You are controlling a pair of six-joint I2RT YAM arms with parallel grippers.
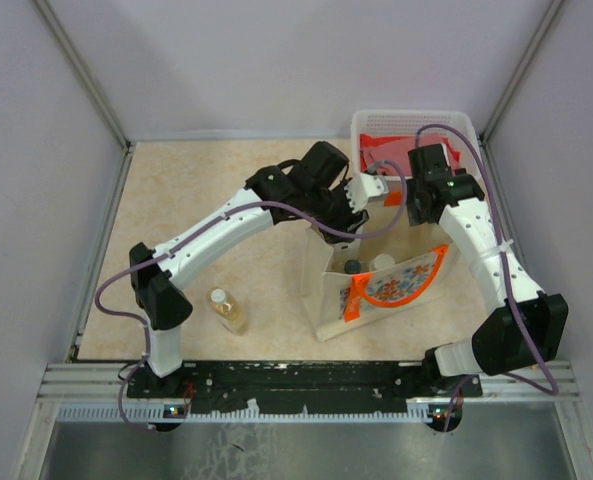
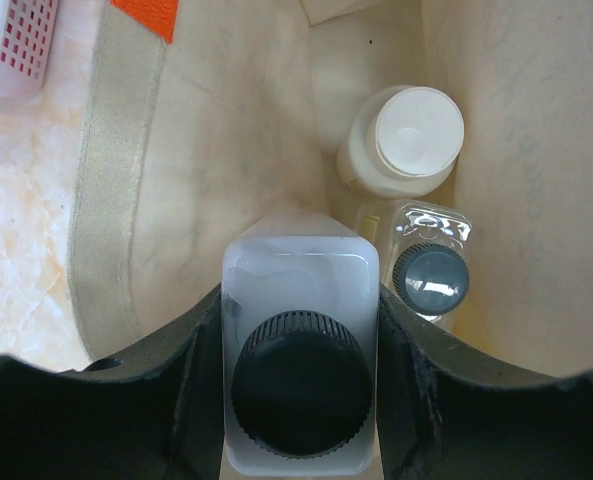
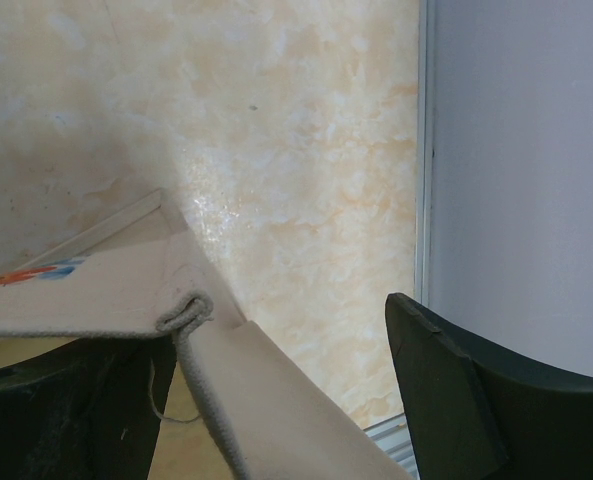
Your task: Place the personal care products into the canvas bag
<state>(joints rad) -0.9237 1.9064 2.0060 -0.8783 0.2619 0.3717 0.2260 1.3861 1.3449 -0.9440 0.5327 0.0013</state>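
The white bottle is clamped in the left fingers at the frame's bottom, inside the bag. It is best lowered clear of the cream bottle and clear bottle before release. The right fingers are held apart, the bag rim between them.

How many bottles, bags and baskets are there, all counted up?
Bottles: 4 (white bottle, cream bottle, clear bottle, amber bottle)
Bags: 1 (canvas bag)
Baskets: 1 (basket)
Total: 6
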